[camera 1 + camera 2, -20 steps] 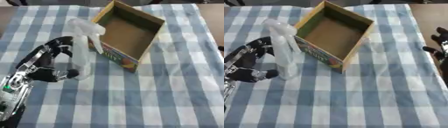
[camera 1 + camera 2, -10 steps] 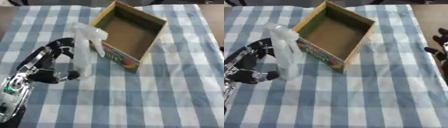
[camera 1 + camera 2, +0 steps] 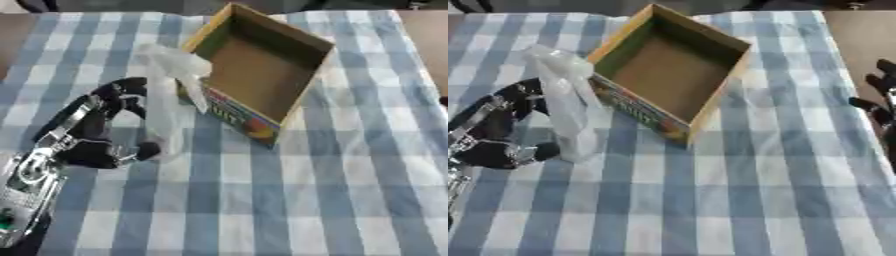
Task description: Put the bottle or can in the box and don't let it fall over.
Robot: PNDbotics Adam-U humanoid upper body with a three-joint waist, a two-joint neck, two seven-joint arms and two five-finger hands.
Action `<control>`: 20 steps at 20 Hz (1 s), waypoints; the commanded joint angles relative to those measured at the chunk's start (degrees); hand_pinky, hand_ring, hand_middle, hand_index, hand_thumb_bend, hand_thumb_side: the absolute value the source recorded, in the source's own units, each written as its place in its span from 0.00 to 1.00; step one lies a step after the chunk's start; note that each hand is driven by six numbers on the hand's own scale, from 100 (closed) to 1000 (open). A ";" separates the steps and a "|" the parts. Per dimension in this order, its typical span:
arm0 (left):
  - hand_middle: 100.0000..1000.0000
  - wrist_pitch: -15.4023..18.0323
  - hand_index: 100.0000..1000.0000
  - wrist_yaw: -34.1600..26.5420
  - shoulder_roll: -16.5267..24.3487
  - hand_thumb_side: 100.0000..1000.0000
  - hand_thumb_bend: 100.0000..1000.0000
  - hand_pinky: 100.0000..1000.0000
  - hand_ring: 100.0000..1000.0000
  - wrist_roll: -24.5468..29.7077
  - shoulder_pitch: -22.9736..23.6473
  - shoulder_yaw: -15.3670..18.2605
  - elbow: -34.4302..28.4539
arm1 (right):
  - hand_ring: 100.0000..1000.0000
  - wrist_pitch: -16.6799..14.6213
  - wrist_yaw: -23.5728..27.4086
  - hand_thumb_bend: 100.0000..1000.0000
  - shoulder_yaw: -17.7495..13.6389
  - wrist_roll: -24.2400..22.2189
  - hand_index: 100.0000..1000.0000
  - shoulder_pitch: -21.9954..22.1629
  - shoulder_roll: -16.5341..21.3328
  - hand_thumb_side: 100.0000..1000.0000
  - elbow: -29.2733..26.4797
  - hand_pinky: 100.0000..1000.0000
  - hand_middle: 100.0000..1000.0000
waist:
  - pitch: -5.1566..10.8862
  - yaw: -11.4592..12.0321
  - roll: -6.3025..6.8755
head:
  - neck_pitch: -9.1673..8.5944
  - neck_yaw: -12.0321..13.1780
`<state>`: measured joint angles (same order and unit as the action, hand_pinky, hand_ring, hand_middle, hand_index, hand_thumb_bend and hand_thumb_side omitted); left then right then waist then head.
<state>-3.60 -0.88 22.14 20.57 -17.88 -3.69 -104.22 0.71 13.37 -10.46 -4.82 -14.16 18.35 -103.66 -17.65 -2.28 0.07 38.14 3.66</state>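
At the left of the scene, the robot's black and silver left hand (image 3: 96, 135) has its fingers and thumb curled round the lower body of the clear plastic spray bottle (image 3: 171, 102), fingers on the far side and the thumb tip on the near side. The bottle stands on the blue and white checked tablecloth (image 3: 262, 200), just beside the left wall of the box and seemingly touching it near the top.

My judgement is that the main risk lies in the lift. The hold is low on a tall, light bottle, so the top could swing and tip it once it leaves the cloth. Its base could also catch the box's near left rim if it is carried across too low, knocking the bottle over or shoving the box.

The bottle's long axis is close to upright, leaning slightly. Its white trigger head is at the top, and the nozzle appears to point right, towards the box.

The open brown cardboard box with a printed coloured side (image 3: 262, 75) sits askew, one corner nearest the robot, its inside bare.

At the far right edge, the right hand (image 3: 881, 100) rests idle with relaxed, spread fingers.
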 commanded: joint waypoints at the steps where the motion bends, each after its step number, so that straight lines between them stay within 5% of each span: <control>1: 0.74 -0.11 0.91 0.26 0.63 0.19 0.62 1.00 0.60 -0.93 -0.09 0.20 -1.44 | 1.00 -0.18 -0.26 0.00 -0.14 -0.24 0.89 -0.53 0.68 0.61 -0.54 0.78 1.00 | 0.70 0.08 -0.09 | -0.77 0.14; 10: 0.74 -0.88 0.91 -0.30 0.41 0.19 0.58 1.00 0.60 -3.53 0.69 0.41 -2.05 | 1.00 -0.17 -0.37 0.00 -0.19 -0.27 0.89 -0.42 0.52 0.62 -0.50 0.79 1.00 | 0.54 0.13 -0.17 | -1.16 0.16; 20: 0.77 -2.52 0.94 1.48 0.58 0.20 0.70 1.00 0.62 -6.83 1.16 1.20 -2.12 | 1.00 -0.16 -0.37 0.00 -0.27 -0.28 0.89 -0.25 0.45 0.62 -0.45 0.79 1.00 | 0.73 0.10 -0.13 | -1.42 -0.07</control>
<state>-5.94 0.12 22.09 14.28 -16.48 -3.22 -105.30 0.64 13.30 -10.49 -4.93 -14.11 17.91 -103.66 -17.83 -2.15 -0.07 37.58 3.67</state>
